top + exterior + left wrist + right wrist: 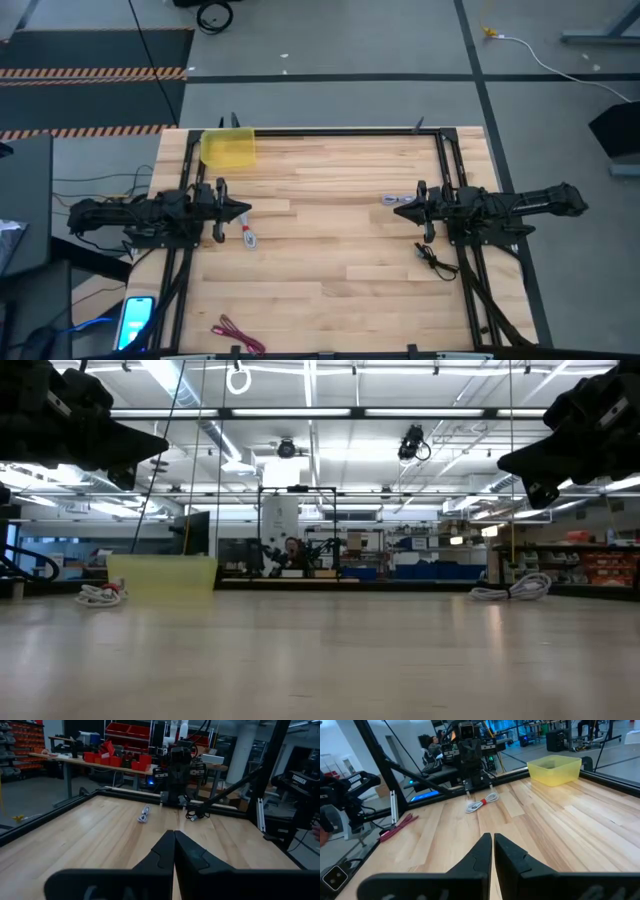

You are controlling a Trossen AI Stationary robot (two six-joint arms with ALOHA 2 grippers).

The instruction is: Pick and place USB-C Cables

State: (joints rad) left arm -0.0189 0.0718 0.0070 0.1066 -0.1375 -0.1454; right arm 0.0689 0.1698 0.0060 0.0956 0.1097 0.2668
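Overhead, the bench [330, 230] lay mostly bare through its middle, a dark frame along its edges and a yellow bin [229, 147] at the far left corner. Both arms hung level at opposite sides, pointing inward. The left tool [243, 211] was closed, empty, with the white cable [249, 237] just beside its tip. The right tool [400, 210] was closed too, the grey cable [391, 200] at its tip and the black cable [431, 258] nearby. The red cable [236, 334] lay at the near edge, well apart.
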